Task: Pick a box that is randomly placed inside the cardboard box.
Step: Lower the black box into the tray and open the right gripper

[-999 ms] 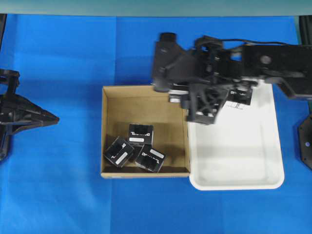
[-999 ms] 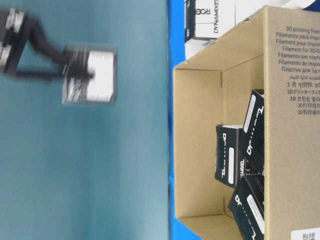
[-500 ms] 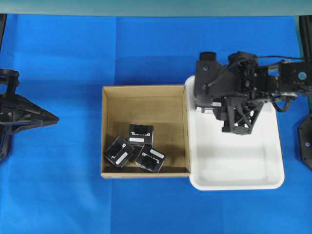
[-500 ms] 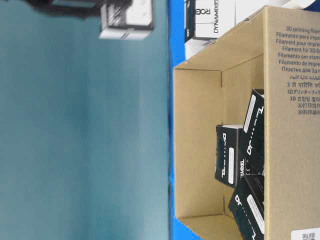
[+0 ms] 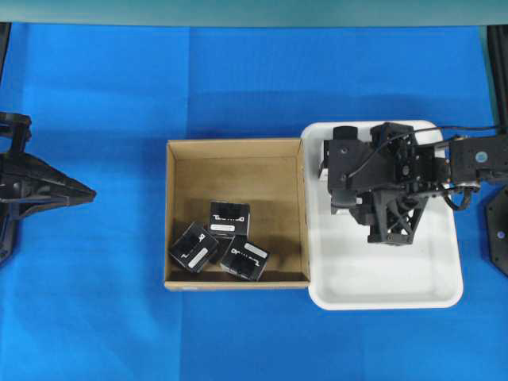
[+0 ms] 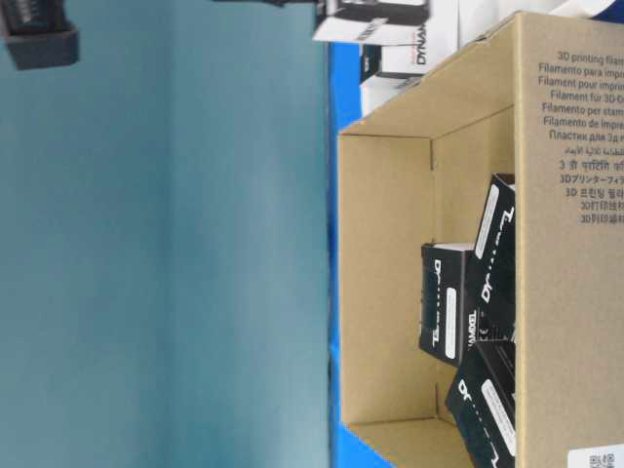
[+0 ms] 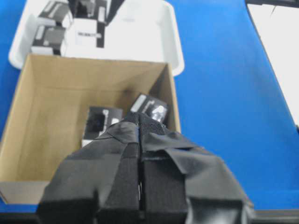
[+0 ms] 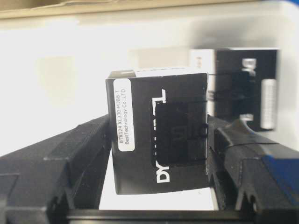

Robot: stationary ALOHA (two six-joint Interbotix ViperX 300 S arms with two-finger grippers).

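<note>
In the right wrist view, my right gripper is shut on a small black box with a white label strip, one finger on each side. It hangs over the white tray, right of the cardboard box. From overhead the right gripper hides the held box. Three more black boxes lie in the carton's near half. My left gripper is shut and empty. It hovers at the table's left edge, pointing at the carton.
A second black box stands in the tray behind the held one. Blue cloth covers the table around the carton and the tray. The table-level view shows the carton's printed wall close up.
My right gripper has carried the box from above the carton's far right corner rightward and down over the white tray. The left arm has not moved.
</note>
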